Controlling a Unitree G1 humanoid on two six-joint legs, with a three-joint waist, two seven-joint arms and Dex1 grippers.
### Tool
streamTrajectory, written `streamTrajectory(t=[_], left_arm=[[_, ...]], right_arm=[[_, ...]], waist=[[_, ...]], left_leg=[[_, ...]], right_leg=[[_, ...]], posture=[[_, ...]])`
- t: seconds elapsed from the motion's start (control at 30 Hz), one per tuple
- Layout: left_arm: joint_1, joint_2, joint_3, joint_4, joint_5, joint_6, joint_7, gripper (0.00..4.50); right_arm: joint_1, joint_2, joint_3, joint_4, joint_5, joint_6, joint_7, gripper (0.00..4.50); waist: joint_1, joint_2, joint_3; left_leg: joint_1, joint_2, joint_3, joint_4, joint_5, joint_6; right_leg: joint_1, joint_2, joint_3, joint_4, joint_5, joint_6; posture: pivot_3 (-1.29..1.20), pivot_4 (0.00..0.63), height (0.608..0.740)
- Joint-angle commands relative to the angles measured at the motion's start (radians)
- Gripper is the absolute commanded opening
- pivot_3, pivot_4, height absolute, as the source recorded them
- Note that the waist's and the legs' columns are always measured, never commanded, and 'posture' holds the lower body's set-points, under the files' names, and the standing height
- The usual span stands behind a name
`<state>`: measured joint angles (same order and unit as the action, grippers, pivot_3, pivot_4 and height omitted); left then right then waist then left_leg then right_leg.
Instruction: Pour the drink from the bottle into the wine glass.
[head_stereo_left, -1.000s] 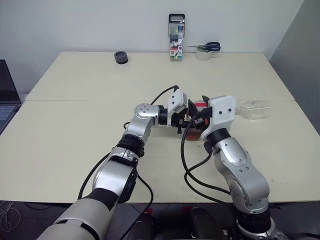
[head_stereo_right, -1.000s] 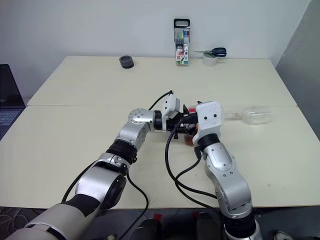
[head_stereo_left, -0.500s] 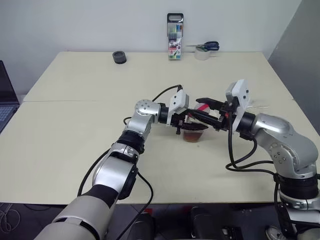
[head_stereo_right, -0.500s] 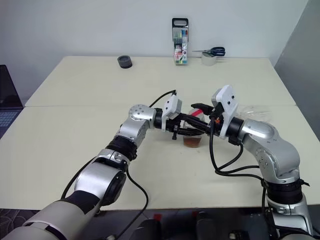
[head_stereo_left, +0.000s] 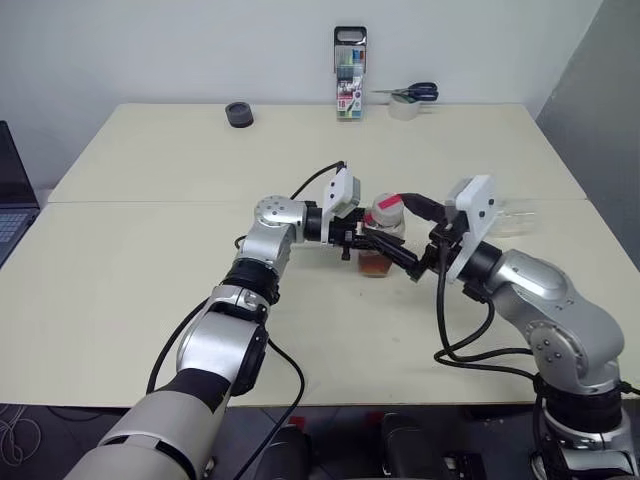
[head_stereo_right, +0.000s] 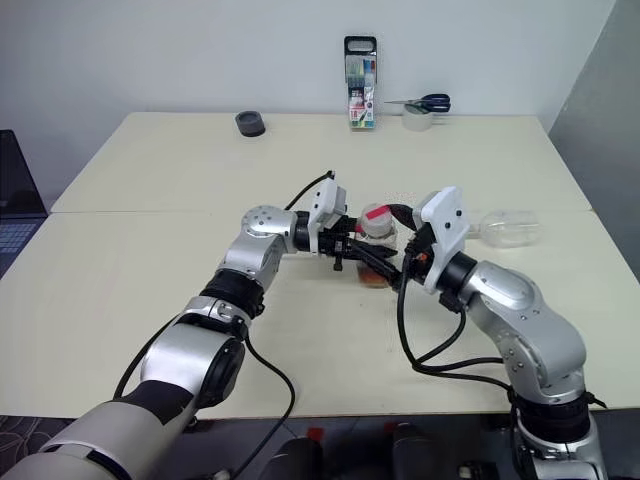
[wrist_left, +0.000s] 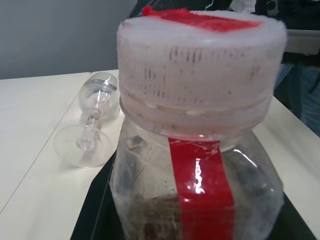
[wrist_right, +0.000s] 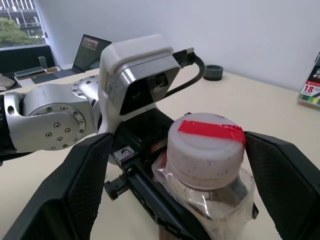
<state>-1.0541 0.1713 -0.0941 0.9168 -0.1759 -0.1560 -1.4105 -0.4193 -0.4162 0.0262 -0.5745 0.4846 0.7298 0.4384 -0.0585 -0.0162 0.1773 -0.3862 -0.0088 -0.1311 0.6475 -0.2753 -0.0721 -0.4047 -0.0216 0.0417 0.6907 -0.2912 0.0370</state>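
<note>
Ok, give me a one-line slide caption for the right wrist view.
Open right gripper straddling the capped bottle held by the left gripper.

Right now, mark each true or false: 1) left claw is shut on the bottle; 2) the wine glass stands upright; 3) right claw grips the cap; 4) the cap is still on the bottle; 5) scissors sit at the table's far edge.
1) True: the left claw is shut on the bottle.
2) False: the wine glass lies on its side on the table.
3) False: the right claw is open, a finger either side of the cap.
4) True.
5) True: the scissors rest on a tape roll there.
</note>
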Motion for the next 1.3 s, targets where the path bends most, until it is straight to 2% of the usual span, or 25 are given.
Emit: streamTrajectory(t=[0.03, 0.3, 0.77, 1.07, 1.17, 1.3], left_arm=[[-0.022, 0.0, 0.01, -0.039, -0.019, 0.005, -0.018, 1.67], [-0.008, 0.002, 0.006, -0.059, -0.015, 0.013, -0.025, 1.67], [0.0, 0.013, 0.0, -0.064, -0.018, 0.017, -0.023, 1.67], [-0.009, 0.014, 0.006, -0.056, -0.022, 0.022, -0.021, 1.67], [-0.014, 0.014, 0.009, -0.051, -0.025, 0.025, -0.02, 1.67], [-0.016, 0.012, 0.008, -0.049, -0.025, 0.024, -0.021, 1.67]], right_arm=[[-0.039, 0.004, -0.006, 0.028, -0.055, -0.06, -0.027, 4.35], [-0.037, 0.039, -0.036, 0.059, -0.069, -0.081, -0.057, 4.35], [0.056, -0.032, -0.135, -0.041, 0.001, -0.018, -0.053, 4.35], [0.064, -0.072, -0.124, -0.139, 0.121, 0.062, -0.013, 4.35], [0.034, -0.068, -0.106, -0.148, 0.116, 0.068, -0.04, 4.35], [-0.005, -0.06, -0.048, -0.117, 0.032, 0.037, -0.077, 4.35]], waist=[[0.0, 0.0, 0.0], [0.0, 0.0, 0.0], [0.0, 0.0, 0.0], [0.0, 0.0, 0.0], [0.0, 0.0, 0.0], [0.0, 0.0, 0.0]], left_leg=[[0.0, 0.0, 0.0, 0.0, 0.0, 0.0], [0.0, 0.0, 0.0, 0.0, 0.0, 0.0], [0.0, 0.0, 0.0, 0.0, 0.0, 0.0], [0.0, 0.0, 0.0, 0.0, 0.0, 0.0], [0.0, 0.0, 0.0, 0.0, 0.0, 0.0], [0.0, 0.0, 0.0, 0.0, 0.0, 0.0]], right_leg=[[0.0, 0.0, 0.0, 0.0, 0.0, 0.0], [0.0, 0.0, 0.0, 0.0, 0.0, 0.0], [0.0, 0.0, 0.0, 0.001, 0.0, 0.0], [0.0, 0.0, 0.0, 0.001, 0.0, 0.0], [0.0, 0.0, 0.0, 0.001, 0.0, 0.0], [0.0, 0.0, 0.0, 0.001, 0.0, 0.0]], posture=[[0.0, 0.15, 0.74], [0.0, 0.15, 0.74], [0.0, 0.15, 0.74], [0.0, 0.15, 0.74], [0.0, 0.15, 0.74], [0.0, 0.15, 0.74]])
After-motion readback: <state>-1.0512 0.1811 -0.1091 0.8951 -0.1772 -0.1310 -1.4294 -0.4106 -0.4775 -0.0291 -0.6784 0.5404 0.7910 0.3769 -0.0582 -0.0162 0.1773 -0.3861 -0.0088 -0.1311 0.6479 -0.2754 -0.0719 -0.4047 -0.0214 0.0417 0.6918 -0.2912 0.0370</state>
